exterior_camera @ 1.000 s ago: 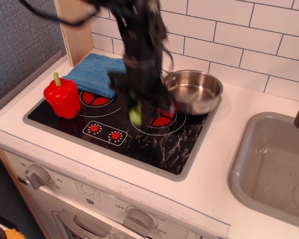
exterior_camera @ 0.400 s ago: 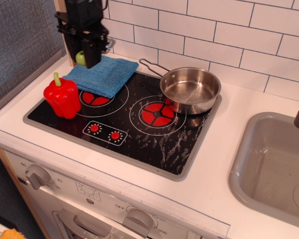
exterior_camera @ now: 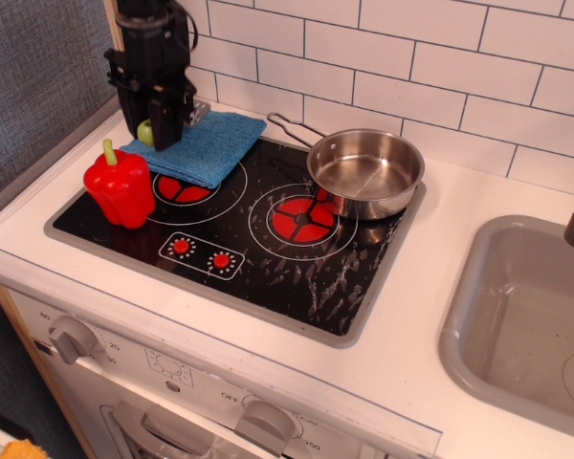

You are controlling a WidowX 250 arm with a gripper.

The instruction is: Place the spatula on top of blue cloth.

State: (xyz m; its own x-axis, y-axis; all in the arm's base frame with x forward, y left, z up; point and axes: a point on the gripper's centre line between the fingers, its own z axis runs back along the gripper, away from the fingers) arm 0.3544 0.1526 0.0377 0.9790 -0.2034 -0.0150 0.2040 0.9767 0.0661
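Observation:
The blue cloth [exterior_camera: 209, 145] lies folded at the back left of the hob, partly over the left burner. My black gripper [exterior_camera: 159, 129] hangs over the cloth's left edge, close above it. It is shut on the spatula, whose lime-green handle [exterior_camera: 145, 131] shows between the fingers at the left. A bit of the grey blade [exterior_camera: 197, 112] sticks out to the right behind the gripper. Whether the spatula touches the cloth is hidden by the gripper.
A red toy pepper [exterior_camera: 121, 185] stands on the hob's left side, just in front of the gripper. A steel pan [exterior_camera: 365, 173] with a wire handle sits at the hob's back right corner. A grey sink [exterior_camera: 522, 308] is at the right. A tiled wall runs behind.
The gripper carried the spatula from above the middle burner to the back left over the cloth, then came down and slightly left.

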